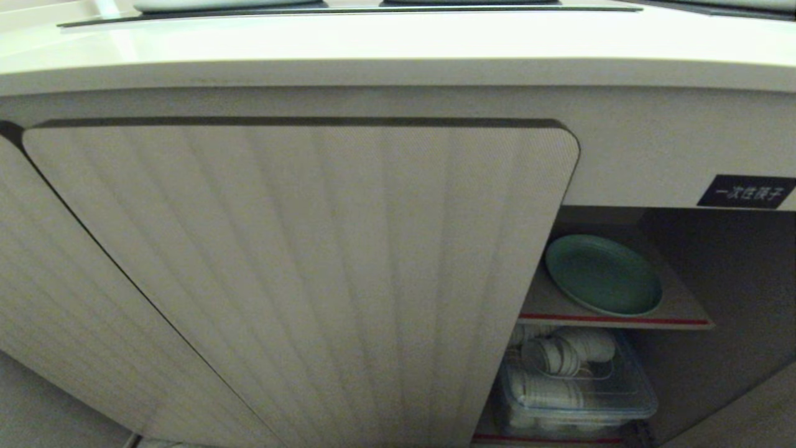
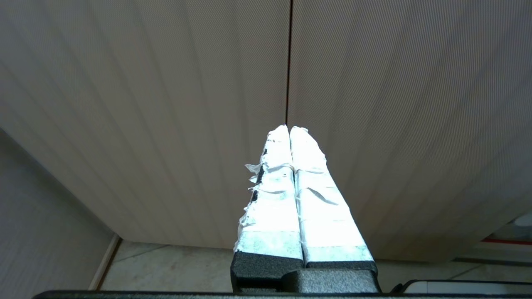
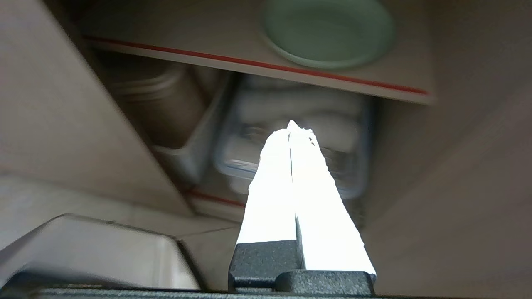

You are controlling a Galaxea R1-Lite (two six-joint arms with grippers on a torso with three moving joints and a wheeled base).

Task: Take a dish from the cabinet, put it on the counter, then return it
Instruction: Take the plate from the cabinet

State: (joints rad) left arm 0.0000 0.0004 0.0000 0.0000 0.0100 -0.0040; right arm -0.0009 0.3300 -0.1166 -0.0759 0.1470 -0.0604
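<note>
In front of me: the cabinet (image 1: 298,280), its ribbed door slid so that only the right end stands open.
Dish: the dish (image 1: 603,274) lies flat on the upper shelf (image 1: 678,308) inside the opening, near the shelf's red front edge; nothing touches it. In my right wrist view the dish (image 3: 328,33) sits on the shelf (image 3: 187,37) beyond my fingertips, well apart from them.
Counter: the counter (image 1: 398,46) runs across above the cabinet, pale, with a black panel (image 1: 348,9) set in at the back.
Label: a small black label (image 1: 746,191) with white characters sits on the cabinet face above the opening.
Below the shelf: a clear tub (image 1: 575,392) holding stacked white cups (image 1: 553,358); the same tub (image 3: 291,141) shows blurred behind my right fingers.
My right gripper (image 3: 293,124): pressed together, tips touching, holding nothing; it points into the open part of the cabinet, at the level of the tub, under the red edge.
My left gripper (image 2: 289,128): pressed together too, empty, aimed at the seam (image 2: 288,62) between two ribbed door panels, clear of them.
Fingers: both pairs are wrapped in white tape.
Floor: pale tile (image 2: 174,265) shows under the doors.
Head view: neither of my arms shows there.
</note>
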